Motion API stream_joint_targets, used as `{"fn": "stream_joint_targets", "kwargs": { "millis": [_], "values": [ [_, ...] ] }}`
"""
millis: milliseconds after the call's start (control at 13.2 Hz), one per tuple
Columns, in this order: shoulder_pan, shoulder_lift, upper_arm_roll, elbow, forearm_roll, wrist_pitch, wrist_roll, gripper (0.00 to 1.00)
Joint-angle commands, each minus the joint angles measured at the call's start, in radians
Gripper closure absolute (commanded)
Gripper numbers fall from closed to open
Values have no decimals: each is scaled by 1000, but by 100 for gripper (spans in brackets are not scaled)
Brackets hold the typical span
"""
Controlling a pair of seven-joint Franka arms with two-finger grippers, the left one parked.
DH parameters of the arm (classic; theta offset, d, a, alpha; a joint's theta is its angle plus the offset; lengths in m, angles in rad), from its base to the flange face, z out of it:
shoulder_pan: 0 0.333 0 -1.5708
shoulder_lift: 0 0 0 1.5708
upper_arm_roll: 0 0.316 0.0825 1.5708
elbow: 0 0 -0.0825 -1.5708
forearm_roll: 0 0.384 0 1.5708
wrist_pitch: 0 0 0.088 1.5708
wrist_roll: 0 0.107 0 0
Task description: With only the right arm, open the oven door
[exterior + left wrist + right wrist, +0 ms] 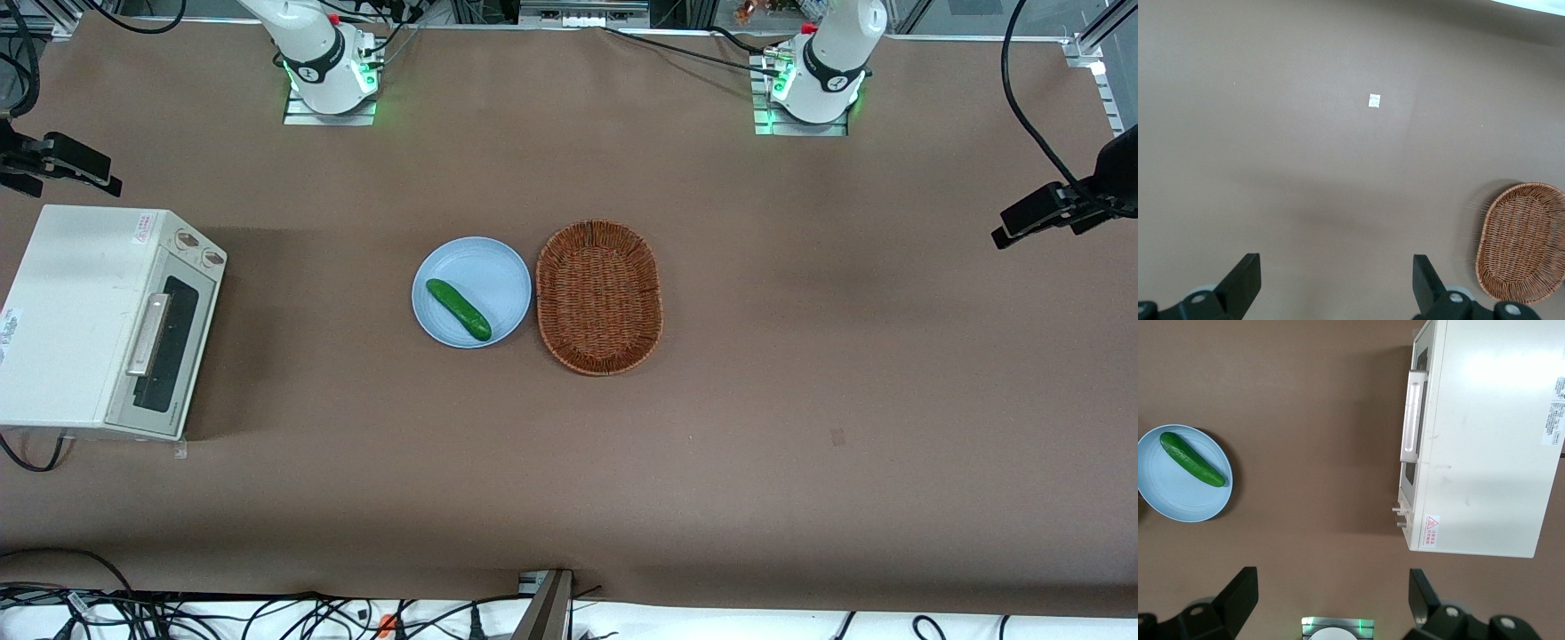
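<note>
The cream-white toaster oven point(76, 311) stands toward the working arm's end of the table. Its oven door point(164, 342) is closed, and the silver bar handle point(149, 333) lies flat against the dark glass. In the right wrist view the oven door point(1417, 463) shows edge-on under its handle point(1413, 413). My right gripper point(1331, 593) hangs high above the table at the table's end, near the oven. It is open, with nothing between its black fingers point(1238, 593). The front view shows the arm's lower part and its gripper.
Two round knobs point(200, 249) sit on the oven front beside the door. Mid-table, a light-blue plate point(498, 267) holds a green cucumber point(458, 308), with an oval wicker basket point(600, 298) beside it. Black grippers hang at the table's ends.
</note>
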Motion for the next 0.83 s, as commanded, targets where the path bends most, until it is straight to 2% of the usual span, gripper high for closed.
{"fn": "stream_joint_targets", "kwargs": {
  "millis": [0, 755],
  "values": [
    [-12, 2, 16, 10, -11, -13, -9, 0],
    [-8, 2, 18, 7, -12, -29, -4, 0]
  ]
}}
